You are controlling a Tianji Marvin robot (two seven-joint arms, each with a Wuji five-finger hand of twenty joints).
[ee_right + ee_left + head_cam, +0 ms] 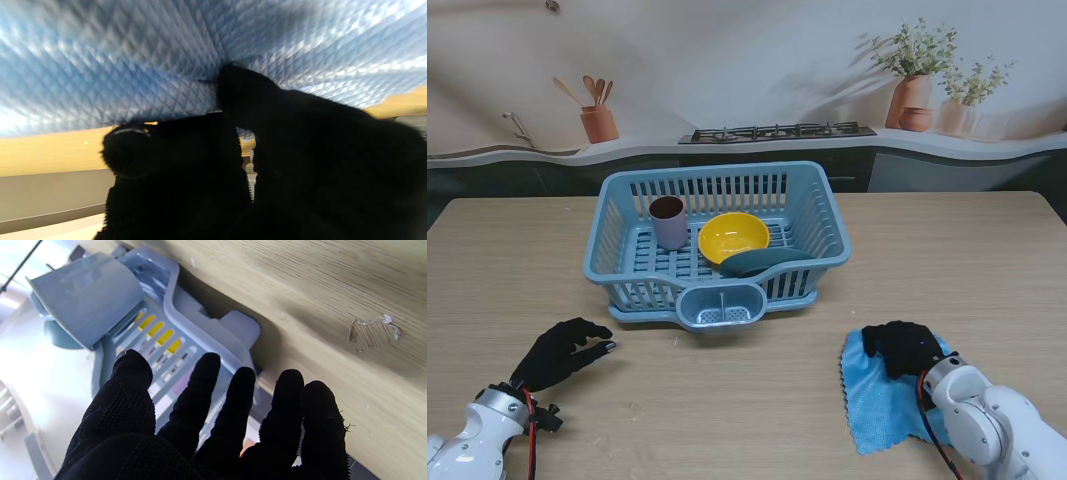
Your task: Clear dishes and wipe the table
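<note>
The blue cloth [882, 392] lies flat on the table [747, 420] to my right, nearer to me than the basket [717, 240], where the cup [667, 221], yellow bowl [733, 238] and dark plate [762, 262] already sit. My right hand [905, 347] presses on the cloth with curled fingers. I'd keep the palm flat and sweep evenly. My left hand [559, 353] hovers spread, holding nothing.

The stand camera looks down over the pale wooden table [727, 420]. Each wrist camera peers closely along black-gloved fingers: left toward the slotted blue plastic basket [173, 323], shared with the stand view; right against the blue quilted cloth [133, 66].
</note>
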